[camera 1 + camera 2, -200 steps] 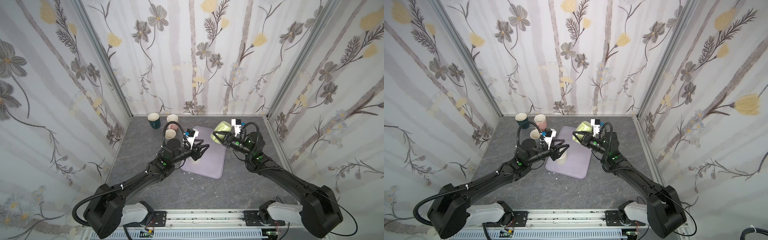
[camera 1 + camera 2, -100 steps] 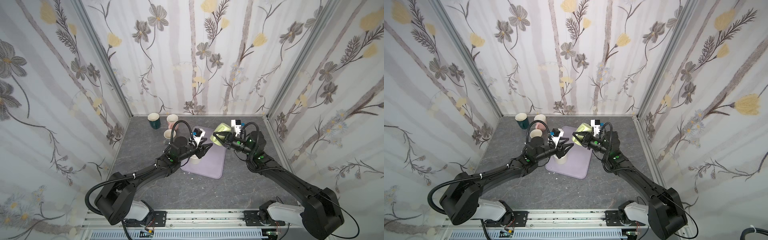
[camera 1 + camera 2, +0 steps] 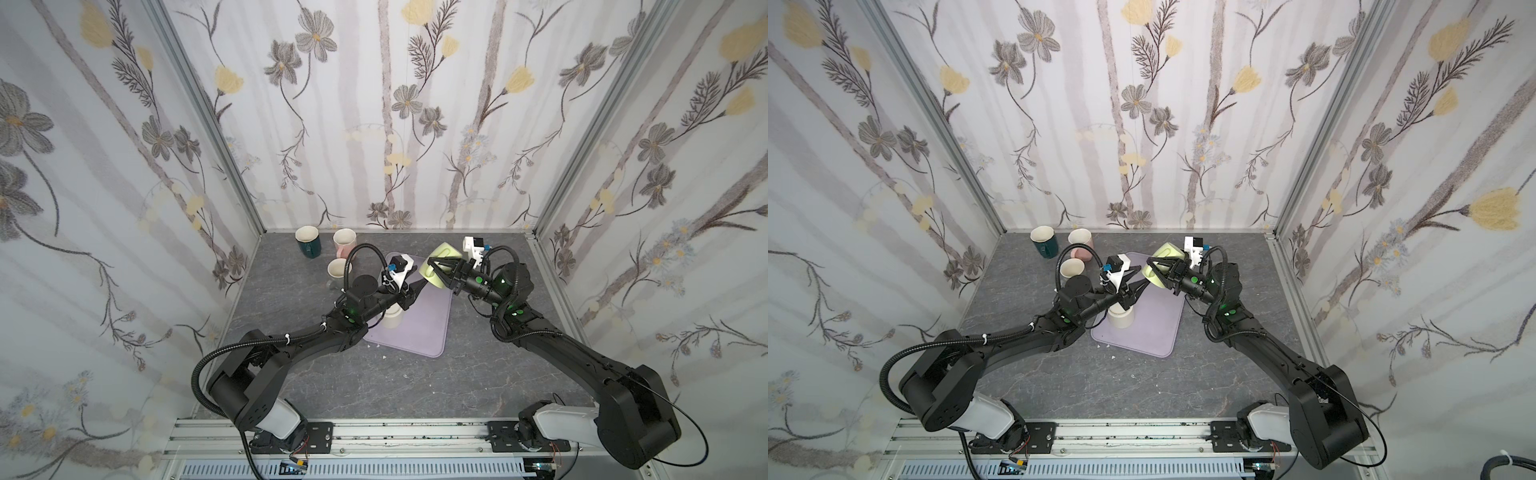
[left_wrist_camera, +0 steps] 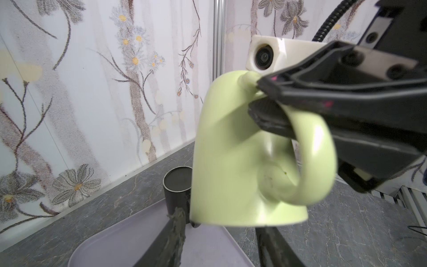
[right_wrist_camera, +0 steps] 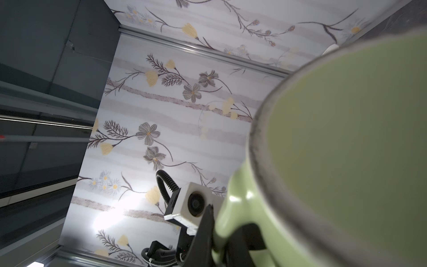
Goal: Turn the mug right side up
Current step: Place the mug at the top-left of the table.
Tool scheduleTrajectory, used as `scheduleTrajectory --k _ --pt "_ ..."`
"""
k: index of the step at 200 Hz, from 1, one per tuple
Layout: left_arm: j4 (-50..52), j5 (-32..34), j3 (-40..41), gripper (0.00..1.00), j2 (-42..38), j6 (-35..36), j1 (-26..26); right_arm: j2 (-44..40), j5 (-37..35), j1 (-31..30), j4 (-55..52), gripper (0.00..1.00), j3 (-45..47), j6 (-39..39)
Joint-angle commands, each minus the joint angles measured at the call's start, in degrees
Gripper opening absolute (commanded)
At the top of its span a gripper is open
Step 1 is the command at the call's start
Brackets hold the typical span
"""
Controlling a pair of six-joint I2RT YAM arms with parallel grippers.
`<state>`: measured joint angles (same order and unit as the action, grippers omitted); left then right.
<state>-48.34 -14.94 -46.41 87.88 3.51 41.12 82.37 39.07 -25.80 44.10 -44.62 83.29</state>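
Observation:
The light green mug (image 3: 441, 261) (image 3: 1160, 266) hangs mouth down above the back of the purple mat (image 3: 419, 332). My right gripper (image 3: 433, 271) (image 5: 221, 235) is shut on the mug's handle (image 4: 309, 161). In the right wrist view the mug's base (image 5: 346, 138) fills the right side of the frame. My left gripper (image 3: 417, 279) (image 3: 1140, 277) (image 4: 224, 240) is open just below the mug's rim. One finger (image 4: 175, 231) shows on each side of it. I cannot tell whether they touch the mug (image 4: 231, 161).
A cream mug (image 3: 392, 320) stands upside down on the mat under my left arm. A dark mug (image 4: 178, 187) stands upside down behind the green one. A teal mug (image 3: 307, 241), a pink mug (image 3: 345, 240) and a pale mug (image 3: 337, 268) stand upright at the back left.
My left gripper has moved right and back, up to the green mug's rim. The right gripper has held the mug almost still.

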Motion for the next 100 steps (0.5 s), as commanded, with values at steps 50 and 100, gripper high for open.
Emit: scheduleTrajectory --k 50,100 --pt "-7.8 2.5 -0.7 0.5 1.8 3.1 0.6 0.4 3.7 0.1 4.7 0.0 -0.4 2.5" --pt "-10.6 6.2 -2.3 0.54 3.9 4.1 1.6 1.8 3.9 0.6 5.8 0.0 -0.5 5.1"
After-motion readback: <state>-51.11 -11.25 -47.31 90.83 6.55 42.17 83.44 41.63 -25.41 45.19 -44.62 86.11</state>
